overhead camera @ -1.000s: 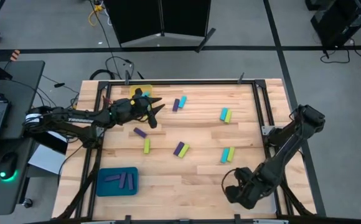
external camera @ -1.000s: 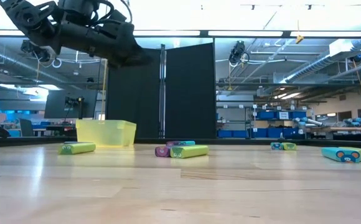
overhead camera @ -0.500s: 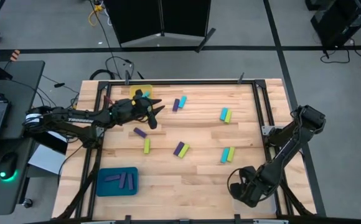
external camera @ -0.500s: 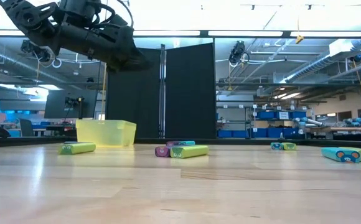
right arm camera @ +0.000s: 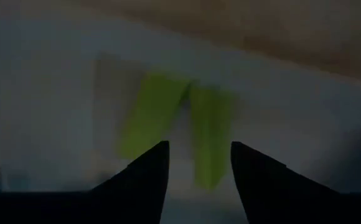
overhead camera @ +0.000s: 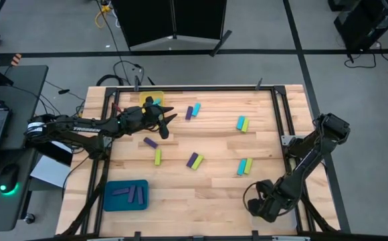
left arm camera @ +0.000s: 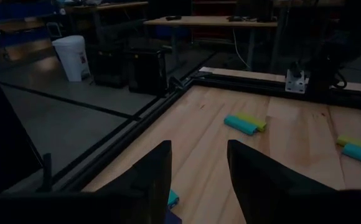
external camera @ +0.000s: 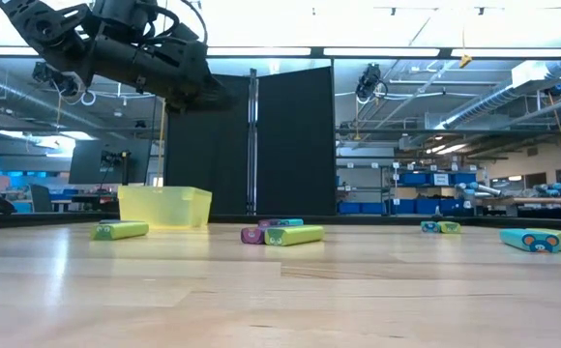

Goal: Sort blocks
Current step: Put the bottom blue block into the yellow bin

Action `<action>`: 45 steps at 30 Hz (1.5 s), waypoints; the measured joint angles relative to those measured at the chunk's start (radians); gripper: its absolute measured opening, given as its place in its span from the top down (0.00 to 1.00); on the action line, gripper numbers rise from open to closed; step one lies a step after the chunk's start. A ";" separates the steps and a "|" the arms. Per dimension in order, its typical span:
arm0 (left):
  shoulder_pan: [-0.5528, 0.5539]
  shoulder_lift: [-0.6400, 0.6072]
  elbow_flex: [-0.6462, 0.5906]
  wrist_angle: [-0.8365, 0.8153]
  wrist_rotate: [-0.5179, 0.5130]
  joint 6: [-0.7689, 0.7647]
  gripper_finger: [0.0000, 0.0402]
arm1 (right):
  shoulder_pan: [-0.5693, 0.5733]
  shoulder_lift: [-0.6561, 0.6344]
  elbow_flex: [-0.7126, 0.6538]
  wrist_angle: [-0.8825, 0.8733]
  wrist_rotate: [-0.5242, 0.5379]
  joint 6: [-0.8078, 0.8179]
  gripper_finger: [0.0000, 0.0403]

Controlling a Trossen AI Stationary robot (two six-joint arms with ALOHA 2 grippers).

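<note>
Several blocks lie flat and loose on the wooden table [overhead camera: 214, 140]: a purple-cyan pair [overhead camera: 192, 111], a cyan-green pair [overhead camera: 242, 124], a purple one [overhead camera: 150, 142], a green one [overhead camera: 158, 156], a purple-green pair [overhead camera: 195, 161] and another cyan-green pair [overhead camera: 245, 167]. My left gripper [overhead camera: 167, 115] hovers open above the table's far left, beside the yellow tray [overhead camera: 152, 99], with nothing between its fingers [left arm camera: 159, 180]. My right gripper [overhead camera: 261, 204] points down at the near right corner, open above two yellow-green blocks [right arm camera: 174, 124] that lie on a pale tray floor [right arm camera: 43, 93].
A blue tray [overhead camera: 126, 195] with purple blocks [overhead camera: 130, 193] sits at the near left. The black frame rails [overhead camera: 279, 114] run along the table's edges. In the low view the left arm [external camera: 135, 48] hangs high over the yellow tray [external camera: 164, 205]. Bare wood lies mid-table near the front edge.
My right gripper has sunk a little and shifted slightly toward the table's right edge at the near right corner. The blocks on the table lie as before.
</note>
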State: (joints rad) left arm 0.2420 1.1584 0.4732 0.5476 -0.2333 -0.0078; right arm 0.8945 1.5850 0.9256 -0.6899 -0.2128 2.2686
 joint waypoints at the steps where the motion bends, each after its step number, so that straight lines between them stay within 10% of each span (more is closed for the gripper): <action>1: 0.000 0.000 0.000 0.000 0.000 0.000 0.59 | -0.003 0.000 0.015 -0.016 -0.011 -0.021 0.53; 10: 0.000 0.000 0.000 0.007 0.000 0.009 0.59 | -0.081 -0.001 0.258 -0.388 -0.123 -0.337 0.55; 18: 0.000 0.007 0.000 0.003 0.000 0.022 0.59 | -0.317 -0.002 0.340 -0.652 0.024 -0.902 0.88; 31: -0.002 0.066 0.000 0.003 0.027 0.000 0.59 | -0.757 -0.001 0.131 -0.341 0.198 -1.926 0.98; 45: -0.002 0.066 0.000 0.000 0.028 0.000 0.59 | -0.814 0.000 -0.009 -0.219 0.114 -2.269 0.98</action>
State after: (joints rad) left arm 0.2401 1.2243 0.4732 0.5472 -0.2054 -0.0074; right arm 0.0807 1.5848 0.9167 -0.9092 -0.0989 -0.0005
